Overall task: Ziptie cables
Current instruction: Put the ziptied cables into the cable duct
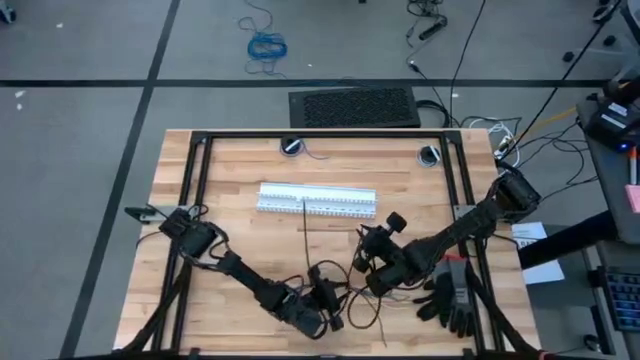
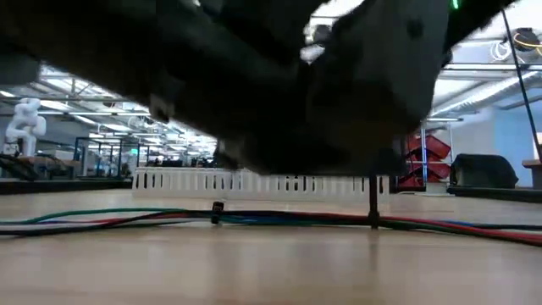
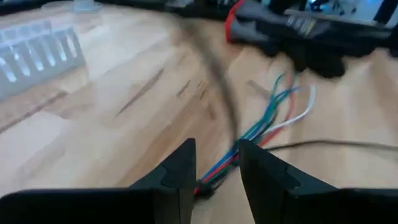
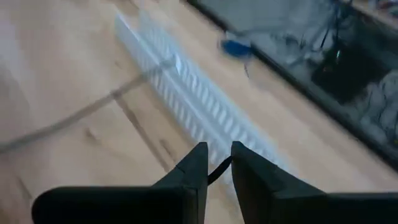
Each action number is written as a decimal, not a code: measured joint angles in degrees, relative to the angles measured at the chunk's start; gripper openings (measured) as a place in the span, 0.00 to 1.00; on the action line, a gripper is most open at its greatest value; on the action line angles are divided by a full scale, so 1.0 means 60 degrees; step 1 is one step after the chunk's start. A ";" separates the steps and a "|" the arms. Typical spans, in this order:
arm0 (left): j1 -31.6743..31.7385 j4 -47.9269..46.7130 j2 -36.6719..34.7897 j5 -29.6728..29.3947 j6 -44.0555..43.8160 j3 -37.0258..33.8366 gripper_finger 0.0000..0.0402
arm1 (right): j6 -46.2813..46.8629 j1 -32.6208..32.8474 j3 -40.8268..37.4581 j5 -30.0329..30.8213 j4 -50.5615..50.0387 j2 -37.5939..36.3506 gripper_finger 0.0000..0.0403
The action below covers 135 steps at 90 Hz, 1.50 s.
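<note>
**benchrat:** pretty sure this is a robotics lab, not someone's garage. Butcher-block table point(image 1: 250, 270) inside a black metal frame point(image 1: 320, 134), grey floor point(image 1: 70, 120) marked off with dark tape lines, and loose cords trailing everywhere, including a blue coiled cable point(image 1: 266, 45) just dumped on the floor.

**wirenut:** agreed. The table-level camera looks into a big open hall with strip lights on the ceiling point(image 2: 491, 85), and a white robot arm point(image 2: 24, 123) stands at another station far back. There's also a black mat point(image 1: 355, 106) behind the table and black gloves point(image 1: 452, 300) lying on the tabletop.
</note>
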 joint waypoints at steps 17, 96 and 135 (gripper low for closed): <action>0.0494 -0.0393 -0.0003 -0.0111 -0.0185 0.0004 0.30 | -0.1119 0.0986 0.0852 -0.0633 0.0638 0.0004 0.15; 0.1752 -0.3669 -0.0781 -0.1913 -0.0485 0.0350 0.29 | -0.3940 0.3684 0.3060 0.0209 0.4047 0.3621 0.15; 0.1991 -0.7441 -0.0768 -0.2808 -0.3668 0.0346 0.29 | 0.0879 0.2566 0.3055 0.0918 -0.2869 0.3909 0.15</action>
